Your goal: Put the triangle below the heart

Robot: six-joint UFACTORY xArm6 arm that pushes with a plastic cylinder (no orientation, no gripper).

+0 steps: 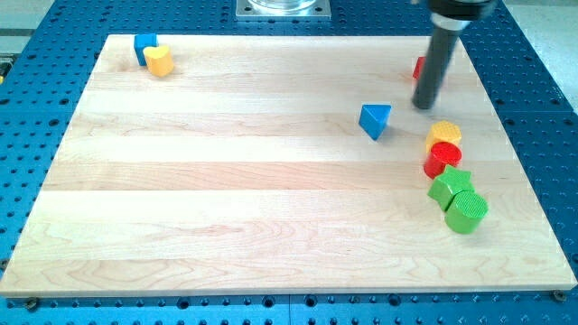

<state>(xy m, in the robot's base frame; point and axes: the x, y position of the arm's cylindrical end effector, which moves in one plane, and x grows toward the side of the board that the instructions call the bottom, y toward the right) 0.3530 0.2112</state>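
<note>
The blue triangle (375, 120) lies on the wooden board (226, 208), right of the middle. A yellow heart (160, 60) sits near the board's top left corner and touches a blue block (144, 44) just above and to its left. My tip (423, 106) is on the board a short way right of the triangle and slightly higher in the view, not touching it. The rod rises from the tip to the view's top edge.
A red block (419, 68) is partly hidden behind the rod. Below the tip, a yellow block (444, 134), a red round block (442, 159), a green star (451, 186) and a green cylinder (466, 212) form a touching column near the right edge.
</note>
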